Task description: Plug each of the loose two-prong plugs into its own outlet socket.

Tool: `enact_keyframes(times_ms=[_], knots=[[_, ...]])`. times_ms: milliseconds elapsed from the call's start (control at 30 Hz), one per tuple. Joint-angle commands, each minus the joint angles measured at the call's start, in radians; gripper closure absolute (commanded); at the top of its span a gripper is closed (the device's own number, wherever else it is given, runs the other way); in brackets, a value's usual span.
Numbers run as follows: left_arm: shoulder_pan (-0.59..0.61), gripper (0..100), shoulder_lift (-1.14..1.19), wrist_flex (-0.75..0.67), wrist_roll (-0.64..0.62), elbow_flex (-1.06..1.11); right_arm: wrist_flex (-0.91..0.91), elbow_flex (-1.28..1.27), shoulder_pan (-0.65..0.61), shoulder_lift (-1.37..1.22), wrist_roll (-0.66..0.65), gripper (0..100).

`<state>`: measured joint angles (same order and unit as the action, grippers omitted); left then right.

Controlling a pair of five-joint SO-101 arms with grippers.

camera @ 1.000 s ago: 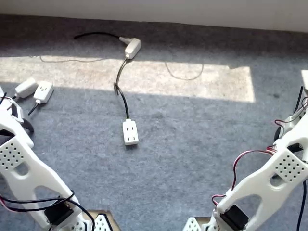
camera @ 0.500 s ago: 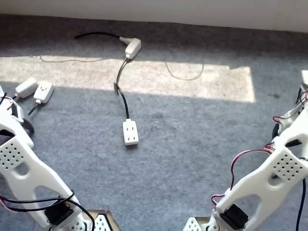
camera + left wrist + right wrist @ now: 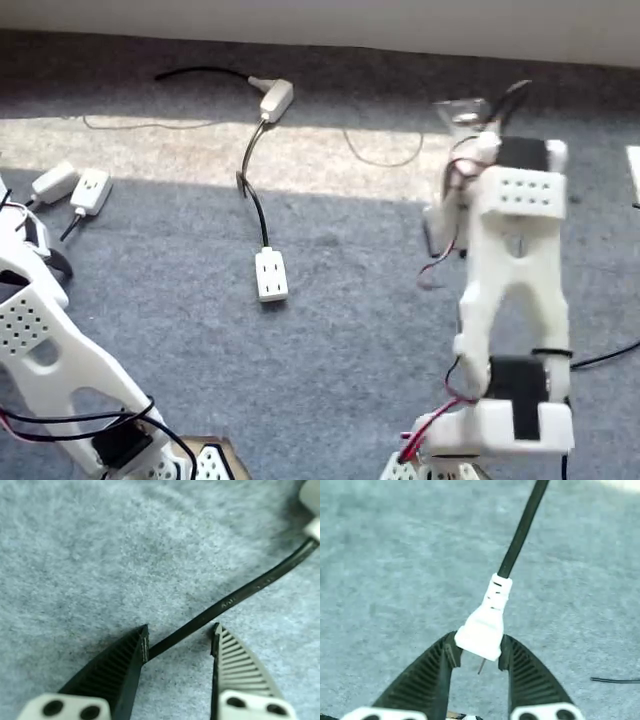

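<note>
Right fingers (image 3: 432, 672) are clamped on the white plug (image 3: 482, 630), squeezing its body from both sides. Its black cord (image 3: 522, 527) runs away over the grey carpet (image 3: 380, 555). One prong shows in the gap between them and points back toward my wrist, so I judge the plug is held the wrong way round for pushing in.

To do this step well, I'd hold the squeeze firm and carry the plug low toward the outlet block (image 3: 270, 276). Then I'd turn or re-grip it so the prongs face the slots squarely before pressing, since with any tilt they would likely skid off the face. The cord's drag may twist the plug in the grip, so I'd move slowly.

Left fingers (image 3: 122, 665) are spread apart and straddle a second cord (image 3: 235, 597) without pinching it. A white piece (image 3: 312, 500) sits at that cord's far end, too cut off to name.

From above, my right arm (image 3: 510, 200) stands raised to the right of the outlet block, well apart from it. The block's own lead (image 3: 255, 205) runs beyond it to a white angled plug (image 3: 275, 98). Well left of the block lie a rounded white piece (image 3: 55, 182) and, just beside it, a small white socket (image 3: 90, 190). A thin wire (image 3: 385, 155) loops beyond the block on the right-arm side, where I think it could snag a trailing cord.
</note>
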<state>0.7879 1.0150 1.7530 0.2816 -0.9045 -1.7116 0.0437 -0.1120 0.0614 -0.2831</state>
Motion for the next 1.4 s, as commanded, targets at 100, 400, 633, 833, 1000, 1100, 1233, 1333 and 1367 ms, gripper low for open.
enact_keyframes(times_ms=[100, 400, 633, 833, 1000, 1100, 1233, 1333, 1367], knots=[[0.179, 77, -0.005, 0.012, 0.080, -0.101, 0.127, -0.157, -0.512, 0.217, 0.158, 94.3], [0.522, 77, 0.005, -0.008, 0.241, -0.160, 0.217, 0.028, -0.840, -0.170, 0.272, 94.3], [0.549, 77, 0.036, -0.021, 0.250, -0.162, 0.125, 0.426, -0.995, -0.472, 0.267, 93.8], [0.533, 77, 0.070, -0.021, 0.249, -0.162, -0.028, 0.704, -1.004, -0.664, 0.235, 69.3], [0.501, 77, 0.068, -0.008, 0.249, -0.162, -0.056, 0.843, -0.946, -0.641, 0.233, 56.1], [0.466, 77, 0.059, 0.011, 0.244, -0.163, -0.056, 0.842, -0.923, -0.493, 0.229, 56.2], [0.420, 77, -0.035, 0.014, 0.206, -0.104, -0.056, 0.768, -0.874, -0.228, 0.222, 56.2], [0.360, 77, -0.176, 0.014, 0.173, 0.050, -0.056, 0.588, -0.814, -0.022, 0.161, 56.2], [0.332, 77, -0.236, 0.014, 0.172, 0.125, -0.056, 0.516, -0.780, 0.044, 0.143, 56.2]])
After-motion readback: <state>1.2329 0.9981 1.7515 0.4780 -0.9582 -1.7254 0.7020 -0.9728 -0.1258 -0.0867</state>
